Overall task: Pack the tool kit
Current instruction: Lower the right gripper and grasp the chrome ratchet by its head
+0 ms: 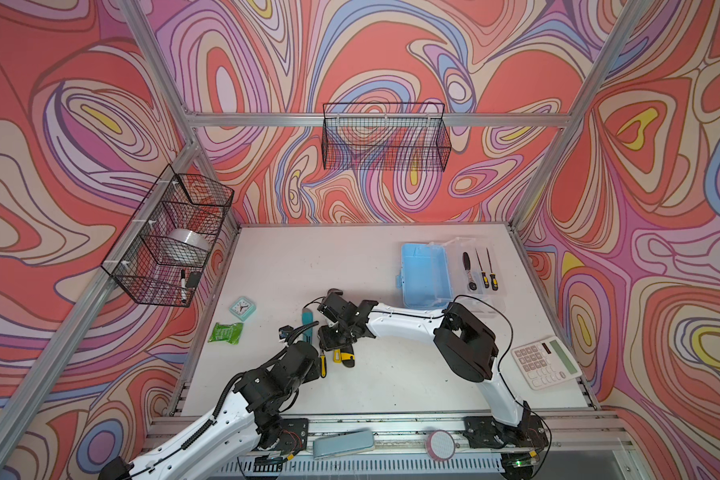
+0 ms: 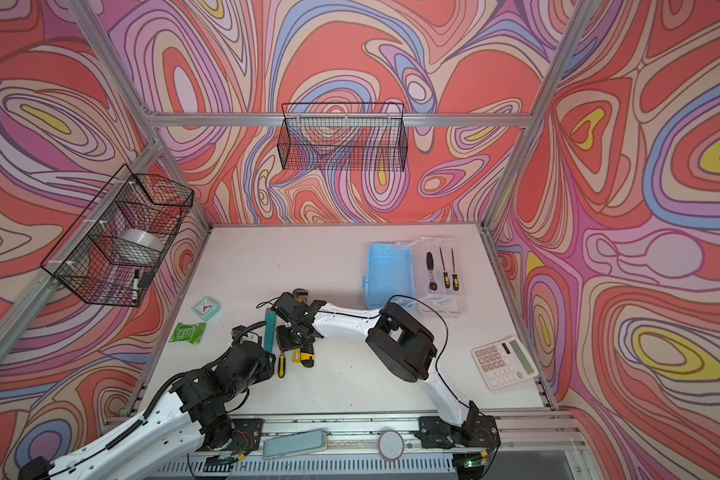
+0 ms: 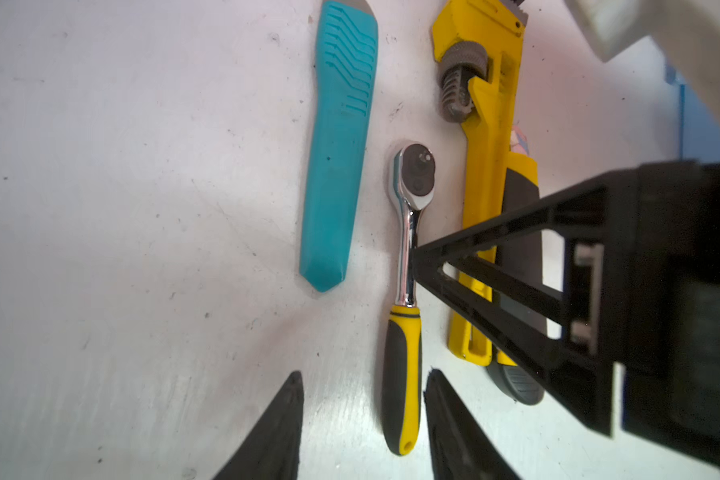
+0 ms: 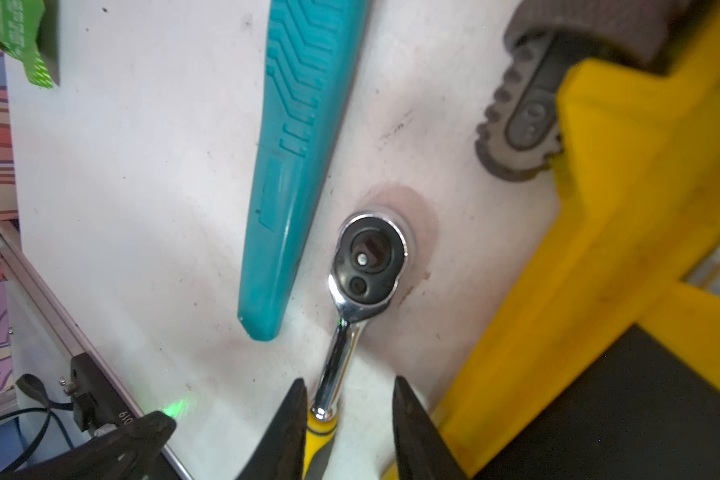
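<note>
Your light blue rectangular plastic tool kit (image 1: 425,274) (image 2: 389,274) lies open toward the far right of the white tabletop (image 1: 383,382), its clear lid (image 1: 481,270) folded out flat beside it. On that lid rest a black-handled ratchet (image 1: 469,270) and two slim yellow-and-black screwdrivers (image 1: 488,272).

Nearer you, mid-table, three tools lie side by side: a teal plastic utility knife (image 3: 337,145) (image 4: 296,166), a chrome ratchet with a yellow-and-black grip (image 3: 406,291) (image 4: 356,299), and a yellow pipe wrench (image 3: 491,187) (image 4: 624,232).

Your right gripper (image 4: 350,432) has its jaws straddling the ratchet's neck, one finger (image 4: 285,432) touching it and a gap on the other side, so it is not clamped. Your left gripper (image 3: 362,428) has its jaws apart on either side of the ratchet's grip, clear of it.

Further out in both top views sit a small mint square clock (image 1: 242,308) and a green packet (image 1: 225,333) on the left, and a white calculator (image 1: 546,362) at the right edge.
</note>
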Controlling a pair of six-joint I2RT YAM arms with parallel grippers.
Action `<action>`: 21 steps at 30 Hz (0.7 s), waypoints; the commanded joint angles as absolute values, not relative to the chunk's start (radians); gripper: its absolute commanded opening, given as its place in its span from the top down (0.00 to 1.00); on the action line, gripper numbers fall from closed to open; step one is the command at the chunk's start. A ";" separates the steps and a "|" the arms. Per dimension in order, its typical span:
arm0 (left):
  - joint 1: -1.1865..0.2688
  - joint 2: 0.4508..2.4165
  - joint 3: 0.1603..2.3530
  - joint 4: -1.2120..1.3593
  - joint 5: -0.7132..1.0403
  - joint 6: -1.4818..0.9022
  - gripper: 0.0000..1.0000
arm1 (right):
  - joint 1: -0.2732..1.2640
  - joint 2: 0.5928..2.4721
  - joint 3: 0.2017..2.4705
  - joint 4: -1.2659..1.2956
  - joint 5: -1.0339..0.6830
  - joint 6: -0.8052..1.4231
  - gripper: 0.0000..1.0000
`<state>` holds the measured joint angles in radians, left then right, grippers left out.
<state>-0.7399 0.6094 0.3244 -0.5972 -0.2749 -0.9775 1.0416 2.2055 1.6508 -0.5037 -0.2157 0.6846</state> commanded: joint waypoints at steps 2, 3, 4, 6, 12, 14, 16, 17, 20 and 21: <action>-0.744 0.588 0.332 -0.658 -0.315 -0.997 0.51 | 1.058 2.254 1.706 -0.567 -0.163 0.656 0.65; -0.744 0.582 0.332 -0.659 -0.315 -0.996 0.52 | 1.063 2.265 1.722 -0.581 -0.155 0.651 0.65; -0.744 0.579 0.333 -0.661 -0.314 -0.996 0.52 | 1.066 2.278 1.737 -0.597 -0.147 0.647 0.65; -0.744 0.577 0.328 -0.658 -0.313 -0.996 0.52 | 1.071 2.298 1.762 -0.619 -0.132 0.641 0.65; -0.744 0.574 0.325 -0.653 -0.309 -0.994 0.52 | 1.091 2.358 1.846 -0.753 -0.025 0.585 0.66; -0.744 0.558 0.327 -0.661 -0.317 -0.995 0.52 | 1.091 2.364 1.843 -0.768 -0.003 0.581 0.67; -0.744 0.539 0.331 -0.672 -0.324 -0.995 0.52 | 1.091 2.375 1.847 -0.785 0.012 0.575 0.68; -0.744 0.534 0.331 -0.678 -0.327 -0.995 0.52 | 1.091 2.380 1.853 -0.795 0.015 0.571 0.68; -0.744 0.517 0.332 -0.691 -0.329 -0.999 0.52 | 1.091 2.402 1.875 -0.822 0.025 0.555 0.71; -0.744 0.513 0.331 -0.694 -0.330 -0.999 0.52 | 1.091 2.407 1.879 -0.827 0.032 0.550 0.72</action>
<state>-0.7399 0.5259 0.3244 -0.6411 -0.2977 -0.9775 1.0920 2.3360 1.8851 -0.7246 -0.0238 0.5766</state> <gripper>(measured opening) 0.480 0.286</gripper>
